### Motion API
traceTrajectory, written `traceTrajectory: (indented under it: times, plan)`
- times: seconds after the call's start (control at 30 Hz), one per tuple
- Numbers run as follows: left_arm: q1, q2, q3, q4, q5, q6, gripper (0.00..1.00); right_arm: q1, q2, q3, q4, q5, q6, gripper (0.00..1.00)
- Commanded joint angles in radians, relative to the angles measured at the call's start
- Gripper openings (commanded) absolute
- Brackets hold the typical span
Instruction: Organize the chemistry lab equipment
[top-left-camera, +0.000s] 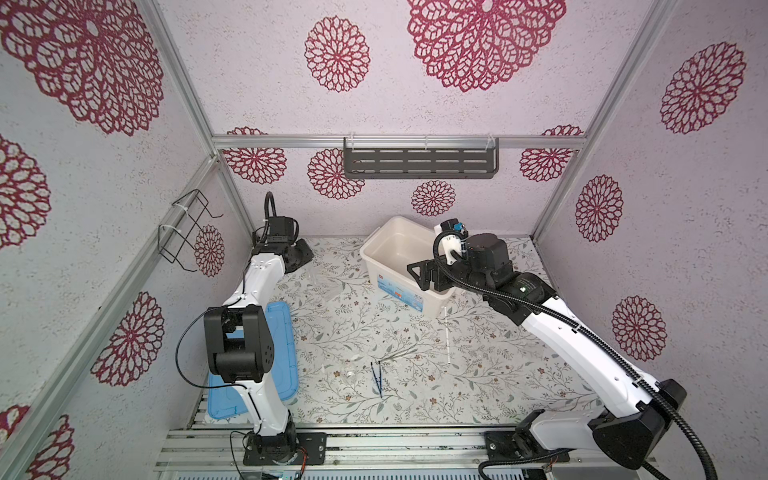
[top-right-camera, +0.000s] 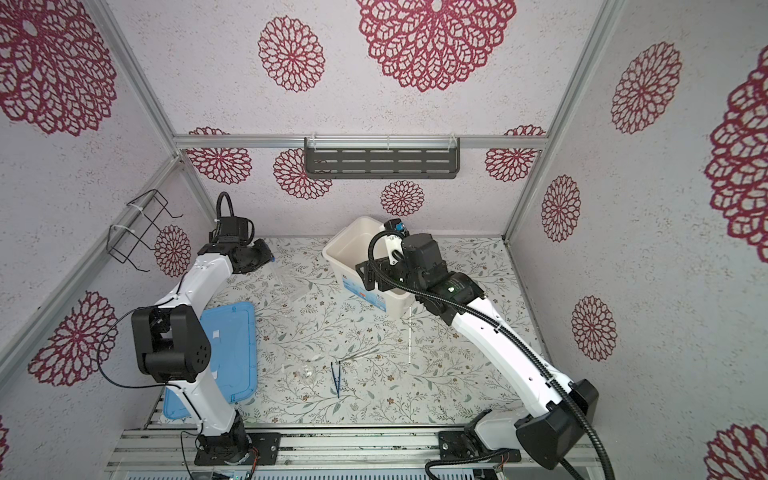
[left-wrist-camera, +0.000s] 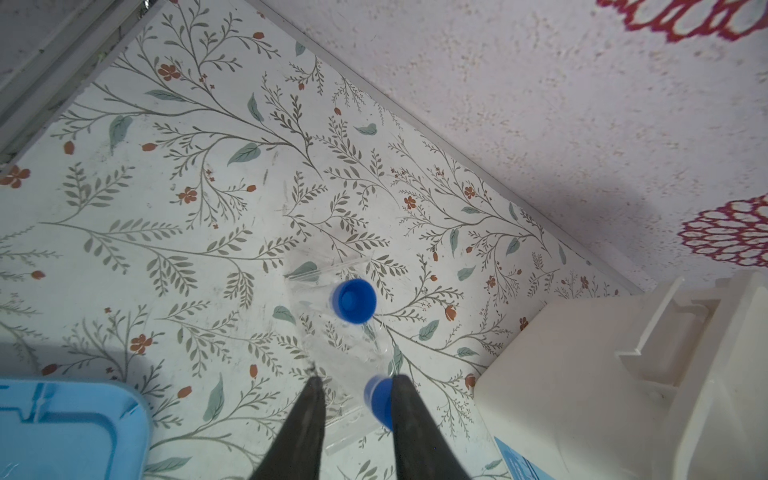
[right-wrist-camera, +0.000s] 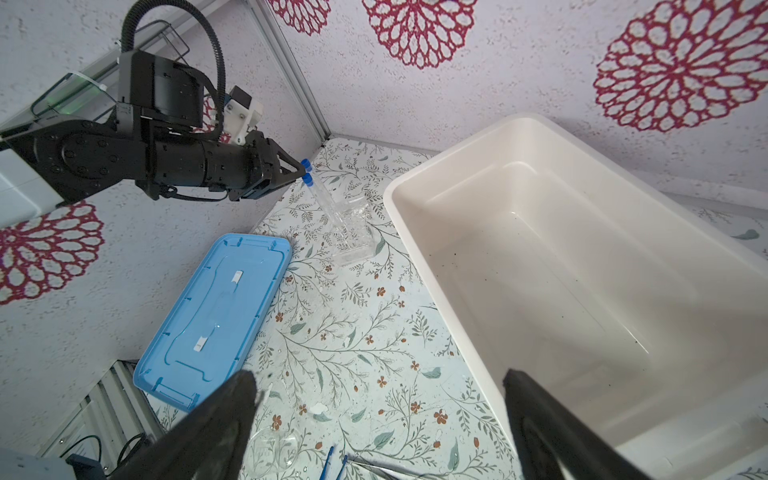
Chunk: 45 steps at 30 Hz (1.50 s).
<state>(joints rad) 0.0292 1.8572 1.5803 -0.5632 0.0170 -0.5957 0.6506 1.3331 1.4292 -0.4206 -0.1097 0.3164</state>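
Close to the lens, the right gripper (right-wrist-camera: 378, 374) is spread wide and empty, held above the white tub (right-wrist-camera: 582, 270). The left gripper (left-wrist-camera: 357, 377) sits part-open around one blue-capped tube (left-wrist-camera: 379, 401), which touches one finger only. A second tube (left-wrist-camera: 354, 300) stands beside it in a clear rack (right-wrist-camera: 353, 237) on the tabletop (top-left-camera: 353, 324). Dark blue tweezers (top-left-camera: 377, 378) and a white rod (top-left-camera: 448, 336) lie apart

Floral table (top-left-camera: 457, 395): tub (top-left-camera: 374, 266), lid (top-left-camera: 284, 353), tweezers (top-left-camera: 376, 378), rod (top-left-camera: 448, 336) (prob. glassware (right-wrist-camera: 272, 451) too).
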Motion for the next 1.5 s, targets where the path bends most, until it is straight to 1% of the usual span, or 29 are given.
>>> traceTrajectory:
  times: [0.0,0.17,0.63,0.8,1.47]
  plan:
    - [0.006,0.004,-0.003,-0.008,-0.022,0.020,0.31,-0.008,-0.038,-0.010,0.038,0.006,0.014,0.96]
    - [0.006,0.000,-0.006,-0.012,-0.040,0.024,0.31,-0.008,-0.037,-0.014,0.043,0.004,0.018,0.97]
    - [0.007,-0.012,-0.006,-0.012,-0.040,0.021,0.30,-0.008,-0.044,-0.023,0.046,0.008,0.020,0.97]
    - [0.006,-0.022,0.003,-0.012,-0.037,0.017,0.33,-0.009,-0.046,-0.024,0.049,0.008,0.019,0.97]
    - [0.006,-0.105,0.035,-0.020,-0.020,0.010,0.34,-0.008,-0.045,-0.043,0.049,0.017,0.016,0.98]
